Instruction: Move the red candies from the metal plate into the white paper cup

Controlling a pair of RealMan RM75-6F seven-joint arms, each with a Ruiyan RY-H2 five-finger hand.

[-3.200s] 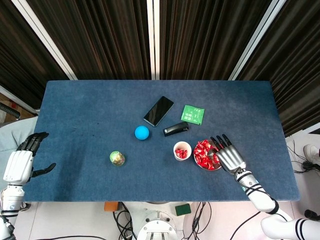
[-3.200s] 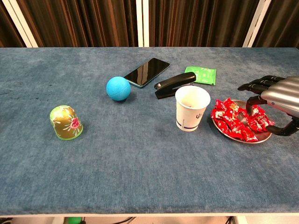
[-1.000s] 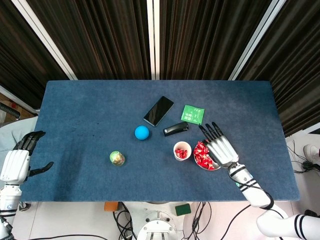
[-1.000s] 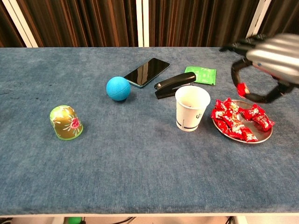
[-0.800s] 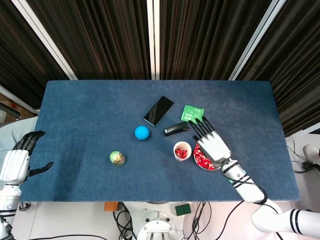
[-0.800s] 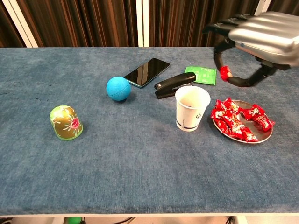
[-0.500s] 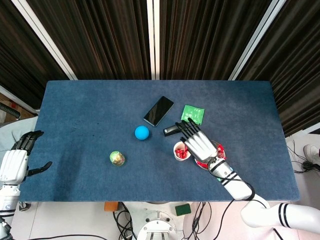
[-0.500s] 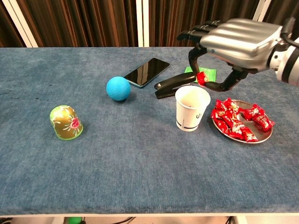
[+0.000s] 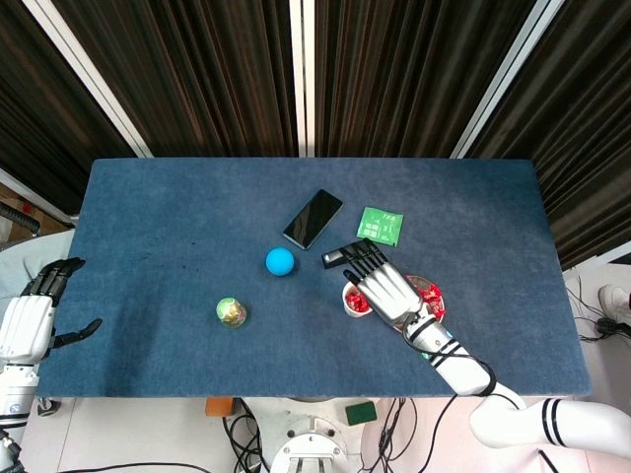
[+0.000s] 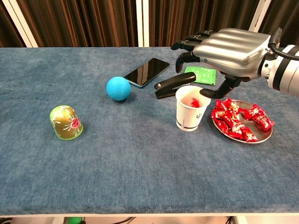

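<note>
Here, right hand (image 10: 229,49) spread above white paper cup (image 10: 191,108), red candy (image 10: 194,102) inside, left hand (image 9: 35,315) spread.

From above we lose part of the white paper cup (image 9: 352,299) and metal plate (image 9: 434,293) under the right hand (image 9: 385,286).

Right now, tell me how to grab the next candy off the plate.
Pinch a twisted wrapper end of the candy lying apart at the plate's right edge, coming from above on the right. It sits clear of the pile, leaving finger room.
</note>
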